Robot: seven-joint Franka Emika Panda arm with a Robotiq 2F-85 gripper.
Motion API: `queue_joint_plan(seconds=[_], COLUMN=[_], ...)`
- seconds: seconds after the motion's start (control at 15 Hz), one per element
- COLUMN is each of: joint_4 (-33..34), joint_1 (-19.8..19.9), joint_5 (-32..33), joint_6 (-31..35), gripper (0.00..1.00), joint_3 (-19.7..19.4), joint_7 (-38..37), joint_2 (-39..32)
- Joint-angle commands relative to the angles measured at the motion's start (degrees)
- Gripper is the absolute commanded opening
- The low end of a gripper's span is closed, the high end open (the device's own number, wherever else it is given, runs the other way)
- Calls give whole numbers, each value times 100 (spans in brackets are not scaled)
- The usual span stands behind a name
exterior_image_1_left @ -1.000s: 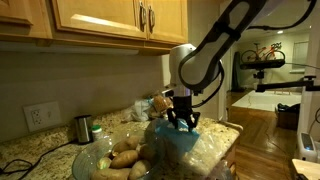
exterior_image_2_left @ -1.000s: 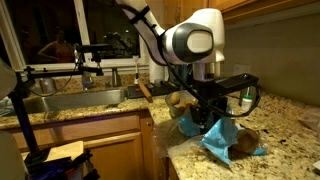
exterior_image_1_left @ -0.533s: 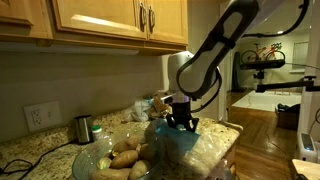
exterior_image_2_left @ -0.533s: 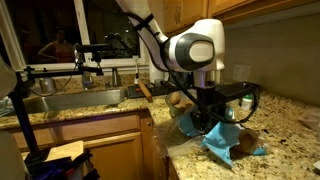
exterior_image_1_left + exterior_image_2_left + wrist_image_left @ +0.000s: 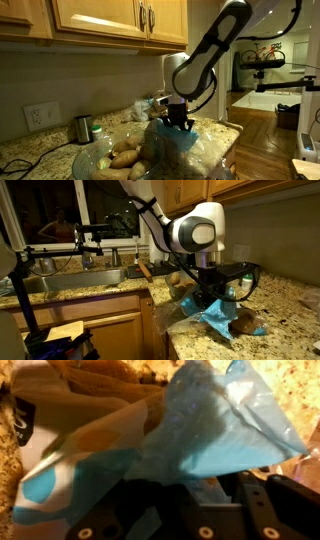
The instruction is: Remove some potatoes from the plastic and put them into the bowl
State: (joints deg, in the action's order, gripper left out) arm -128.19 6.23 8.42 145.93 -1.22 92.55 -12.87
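Here our gripper (image 5: 178,123) sits at the blue top of the plastic bag (image 5: 192,148), beside the glass bowl (image 5: 88,158) of potatoes (image 5: 125,157); we cannot tell whether it grips.

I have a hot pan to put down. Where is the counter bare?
Bare granite shows between the wall outlet and the metal cup, and past the plastic toward the wall. It is crowded around the bowl, potatoes and gripper.

The arm's dark gripper (image 5: 177,121) is sinking deeper into the crinkled translucent plastic bag with bright blue top (image 5: 216,321) and drifting sideways. The blue plastic is flattening beneath it.
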Motion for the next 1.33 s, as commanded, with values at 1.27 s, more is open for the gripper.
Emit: queue_joint_plan(seconds=[1.27], joint_4=[221], joint_1=[256], joint_5=[-3], joint_6=[864], gripper=[100], joint_3=[204], joint_7=[553], joint_2=[-744])
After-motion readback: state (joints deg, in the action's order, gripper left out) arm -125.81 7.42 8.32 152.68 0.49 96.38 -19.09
